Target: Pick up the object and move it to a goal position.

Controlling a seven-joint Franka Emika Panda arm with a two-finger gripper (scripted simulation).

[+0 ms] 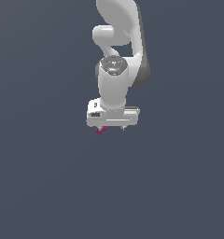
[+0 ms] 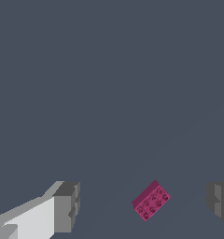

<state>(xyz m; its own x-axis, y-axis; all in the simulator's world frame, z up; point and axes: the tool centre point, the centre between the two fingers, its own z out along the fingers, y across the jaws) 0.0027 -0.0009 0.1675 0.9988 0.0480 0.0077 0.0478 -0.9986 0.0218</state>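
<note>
A: Where is the brick (image 2: 151, 201)?

B: On the flat grey floor (image 2: 109, 84). In the wrist view it is a small magenta-pink block with rows of studs on top, turned at an angle to the line between the fingers. It lies in the gap between them, nearer one finger than the other, and touches neither.

A: And from outside?

B: In the exterior view only a sliver of the brick (image 1: 101, 130) shows, peeking out just under the hand toward the exterior view's left. The rest is hidden by the gripper body.

A: What is the gripper (image 1: 113, 128) doing?

B: Its jaws stand wide apart and hold nothing. In the wrist view the gripper (image 2: 144, 207) shows one grey fingertip (image 2: 67, 205) on a white finger and the other fingertip (image 2: 220, 201) at the picture's edge, with bare floor and the brick between.

A: How does the arm (image 1: 116, 56) stand?

B: It comes down from the top of the exterior view, the hand pointing straight down, low over the floor. Whether the fingertips touch the floor, I cannot tell.
</note>
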